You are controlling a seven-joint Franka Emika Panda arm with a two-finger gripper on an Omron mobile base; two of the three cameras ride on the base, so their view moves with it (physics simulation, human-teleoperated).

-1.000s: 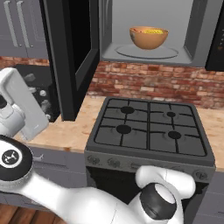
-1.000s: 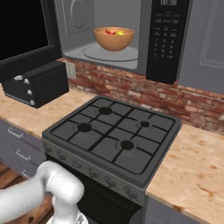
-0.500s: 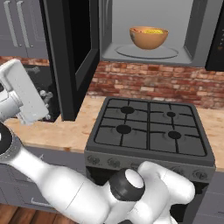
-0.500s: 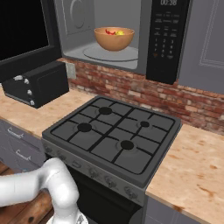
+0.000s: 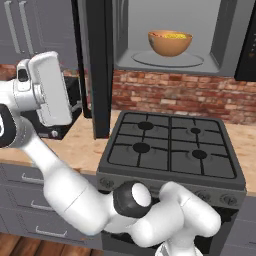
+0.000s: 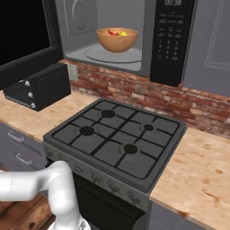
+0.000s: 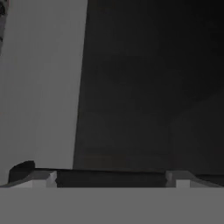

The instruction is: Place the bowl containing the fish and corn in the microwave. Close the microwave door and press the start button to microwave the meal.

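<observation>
- Left base view: the white hand, a smooth rounded block, sits off the left of the microwave door (image 5: 100,65), whose tall, flat, black-framed edge stands swung out toward the camera between the hand and the cavity.
- Beyond that door, up and to the right of the hand, the microwave (image 5: 220,35) shows smooth grey walls and a round glass turntable; the bowl (image 5: 170,43), round, orange-tan and wood-like, stands on it well apart from the hand.
- Below and to the right of the hand lies the stove (image 5: 170,150), matt dark grey with four round burners under square grates; bare wood-look counter (image 5: 75,147) lies open between it and the hand.
- Right base view: the bowl (image 6: 117,39) holds the red fish (image 6: 113,32) and the yellow corn (image 6: 123,33); free turntable glass rings it on all sides.
- A boxy black toaster oven (image 6: 38,87) rests on the counter under the door's lower edge (image 6: 27,45).
- Hand view: the gripper (image 7: 111,177) stands spread wide with nothing between its tips, close before a flat dark surface that meets a pale grey panel along a straight edge at the left.
</observation>
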